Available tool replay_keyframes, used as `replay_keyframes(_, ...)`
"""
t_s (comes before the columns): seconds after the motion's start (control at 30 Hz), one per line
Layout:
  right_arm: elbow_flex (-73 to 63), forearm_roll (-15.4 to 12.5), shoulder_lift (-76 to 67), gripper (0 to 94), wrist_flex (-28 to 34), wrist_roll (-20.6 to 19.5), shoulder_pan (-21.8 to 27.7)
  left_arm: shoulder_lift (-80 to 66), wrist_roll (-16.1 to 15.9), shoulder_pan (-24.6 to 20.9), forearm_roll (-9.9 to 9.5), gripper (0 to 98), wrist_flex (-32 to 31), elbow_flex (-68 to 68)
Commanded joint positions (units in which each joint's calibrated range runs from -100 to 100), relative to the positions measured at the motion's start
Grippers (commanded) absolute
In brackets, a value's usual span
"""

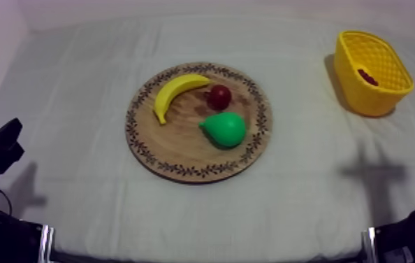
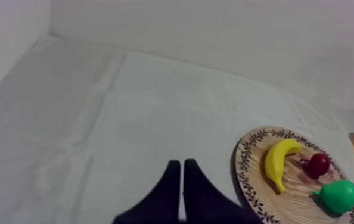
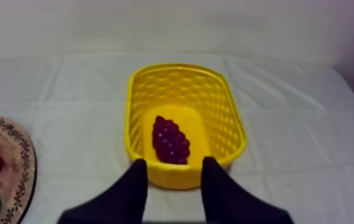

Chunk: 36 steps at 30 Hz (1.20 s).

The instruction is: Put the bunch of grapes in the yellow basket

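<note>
well, the bunch of grapes [image 3: 170, 140] lies inside the yellow basket [image 3: 227, 113], on its floor, clear of the walls. my right gripper [image 3: 174, 164] hangs just outside the basket's near rim, its fingers a little under half open with nothing between them. the wooden board [image 1: 182, 150] sits well apart from the basket and carries a banana [image 1: 175, 92], a small red fruit [image 1: 219, 96] and a pear [image 1: 226, 129]. my left gripper [image 2: 181, 164] is farther from the basket than the board is, over bare cloth, its fingers pressed together into a narrow wedge and holding nothing.
</note>
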Motion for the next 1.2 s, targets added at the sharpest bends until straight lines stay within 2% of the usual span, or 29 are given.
replay_keyframes(0.0, 5.9, -0.3, -7.7, 24.2, -1.4, 0.2, -0.3, 0.0, 0.0, 0.0, -0.04, 0.1, 0.0, 0.0)
replay_keyframes(0.17, 13.6, -1.4, -16.2, 19.2, -3.5, 1.0, -1.1, 0.0, 0.0, 0.0, -0.04, 0.1, 0.0, 0.0)
replay_keyframes(0.43, 22.9, -1.6, -25.5, 11.3, -6.8, 1.6, -1.9, 0.0, 0.1, 0.0, -0.04, 0.1, 0.0, 0.0)
replay_keyframes(0.6, 27.7, -2.8, -29.8, 3.3, -9.0, 2.9, -1.2, 0.0, 0.1, 0.0, -0.04, 0.1, 0.0, 0.0)
replay_keyframes(0.8, 31.0, -4.3, -32.2, 0.6, -10.0, 3.1, -0.4, 0.0, 0.1, 0.0, -0.04, 0.1, 0.0, 0.0)
replay_keyframes(1.03, 32.2, -6.2, -32.5, 0.3, -7.5, 3.3, 0.0, 0.0, 0.1, 0.0, -0.04, 0.1, 0.0, 0.0)
replay_keyframes(1.17, 32.2, -6.2, -32.5, 0.3, -5.1, 2.9, -0.2, 0.0, 0.1, 0.0, -0.04, 0.1, 0.0, 0.0)
